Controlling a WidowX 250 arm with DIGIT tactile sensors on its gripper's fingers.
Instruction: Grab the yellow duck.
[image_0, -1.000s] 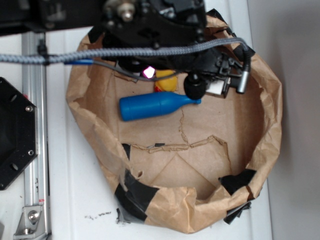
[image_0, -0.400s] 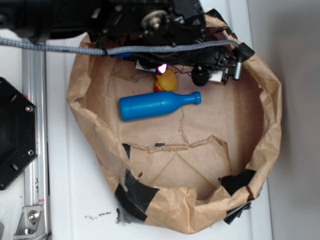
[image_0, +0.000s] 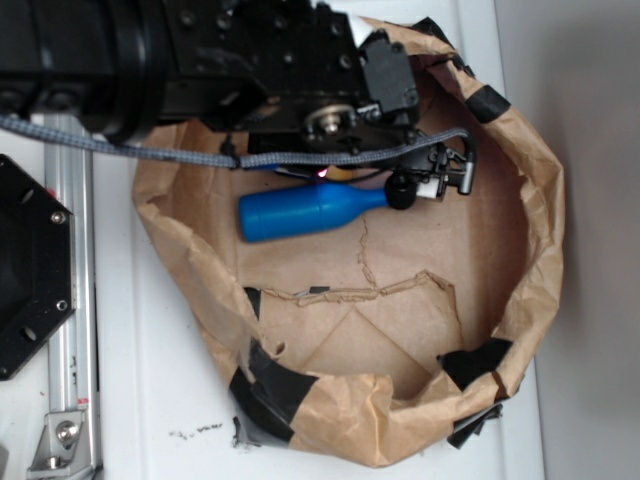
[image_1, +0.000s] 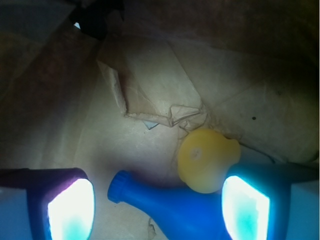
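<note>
One yellow duck (image_1: 207, 159) and one blue bottle (image_1: 170, 207) lay touching. The duck looked round, its facing unclear. The tool (image_1: 159, 207) stood wide apart, holding nothing.

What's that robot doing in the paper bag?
It's trying to grab the duck. The pincer is open, low inside the bag, and holds nothing yet. The duck sits close to one finger, right beside the bottle, whose neck lies between the fingers.

The arm (image_0: 200, 60) hides nearly all the yellow duck (image_0: 340, 172).
</note>
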